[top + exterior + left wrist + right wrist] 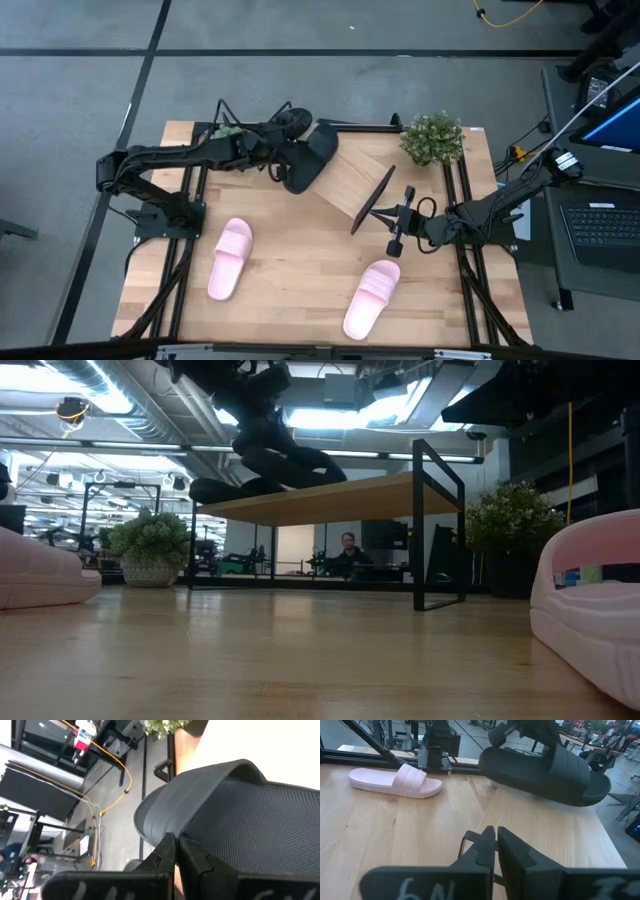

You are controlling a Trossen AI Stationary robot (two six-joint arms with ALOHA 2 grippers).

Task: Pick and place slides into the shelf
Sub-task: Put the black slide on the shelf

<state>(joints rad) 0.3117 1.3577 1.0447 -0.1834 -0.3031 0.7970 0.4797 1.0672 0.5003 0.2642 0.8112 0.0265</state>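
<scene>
Left arm brings a black slide to the shelf; right arm steadies the shelf.

On the desk (pixel 300 290) stands the shelf (pixel 350 180), and two pink slides (pixel 230 258) lie on the desk in front of it, well apart. The left end effector (pixel 283 160) is closed on the edge of a black slide (pixel 312 158), held over the shelf's one end. I think the thin grip may slip. The left arm reaches across, stretched. The right end effector (pixel 385 214) is closed on the frame at the shelf's other end.
</scene>
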